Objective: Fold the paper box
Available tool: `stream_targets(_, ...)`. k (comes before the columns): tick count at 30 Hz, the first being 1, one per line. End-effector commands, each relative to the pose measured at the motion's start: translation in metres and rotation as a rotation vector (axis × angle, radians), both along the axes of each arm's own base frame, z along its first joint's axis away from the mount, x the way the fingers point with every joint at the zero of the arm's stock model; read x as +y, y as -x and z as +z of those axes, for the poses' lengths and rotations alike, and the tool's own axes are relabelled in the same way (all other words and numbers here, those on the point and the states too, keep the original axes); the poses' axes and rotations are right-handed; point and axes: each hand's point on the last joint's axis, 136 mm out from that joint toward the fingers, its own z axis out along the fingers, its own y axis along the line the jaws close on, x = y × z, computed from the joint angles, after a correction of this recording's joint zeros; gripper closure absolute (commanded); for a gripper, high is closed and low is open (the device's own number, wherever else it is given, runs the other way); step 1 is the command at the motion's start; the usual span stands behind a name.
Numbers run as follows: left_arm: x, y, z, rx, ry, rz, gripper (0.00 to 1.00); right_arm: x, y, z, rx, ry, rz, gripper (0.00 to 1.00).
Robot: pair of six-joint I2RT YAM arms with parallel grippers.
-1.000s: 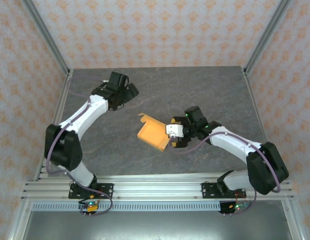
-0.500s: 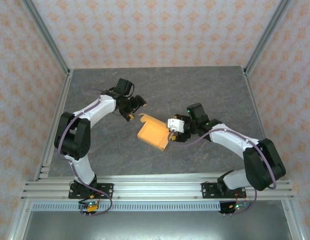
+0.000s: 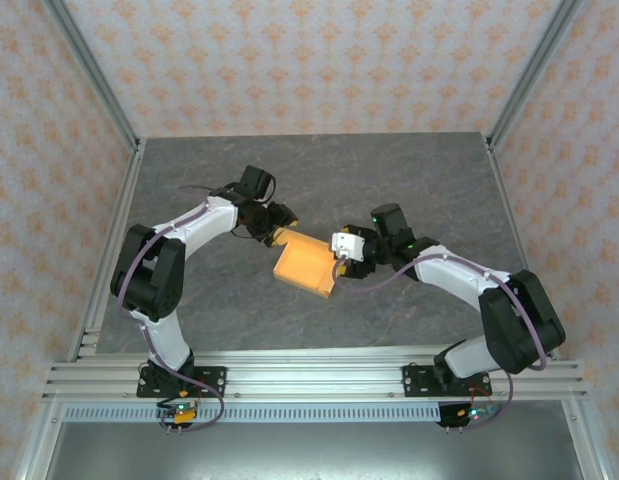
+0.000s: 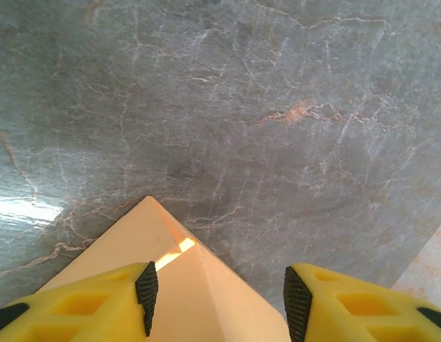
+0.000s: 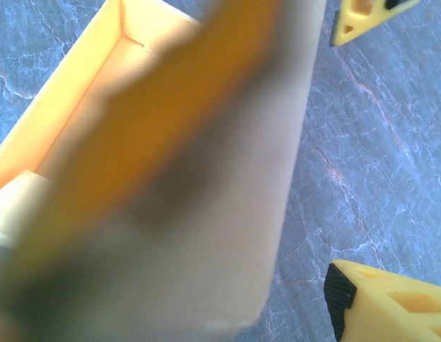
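So the paper box [image 3: 304, 265] sits flat on the grey table [image 3: 419, 180], about mid-table, turned a bit askew, and it's caught between both arms. The left gripper [image 3: 277, 223] is at the box's far-left corner. In the left wrist view that corner pokes right up between its fingers, jaws spread wide with cardboard on both sides of the point, nothing pinched. The right gripper [image 3: 342, 262] is on the opposite side, right up against the box's right edge. Its wrist view is mostly a blurry flap [image 5: 206, 178] hanging close in front of the lens, with the box's open inside beyond it. Both fingers show, way off to the side, so I'd call those jaws open too.

Both arms are about equally close. My guess is the next move hinges on the left jaws closing over that corner. The patterned walls [image 3: 289, 70] are well apart from the box.
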Motion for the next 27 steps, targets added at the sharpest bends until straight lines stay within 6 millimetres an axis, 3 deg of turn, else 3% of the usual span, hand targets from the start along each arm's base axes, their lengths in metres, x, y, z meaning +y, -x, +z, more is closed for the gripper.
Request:
stream_targets(1, -0.008, 0.007, 0.004, -0.009, 0.029, -0.019, 0.52, 0.007, 0.002, -0.002, -0.017, -0.001, 0.029, 0.24)
stream_targets(13, -0.009, 0.019, 0.008, -0.001, 0.053, -0.005, 0.6, 0.007, -0.001, -0.017, -0.044, 0.076, 0.032, 0.24)
stream_targets(18, -0.004, 0.018, 0.013, -0.007, 0.05, -0.002, 0.5, 0.006, 0.0, -0.02, -0.038, 0.09, 0.034, 0.24)
stream_targets(27, -0.001, 0.023, 0.023, 0.001, 0.068, 0.011, 0.49, 0.01, -0.002, -0.01, -0.037, 0.05, 0.028, 0.23)
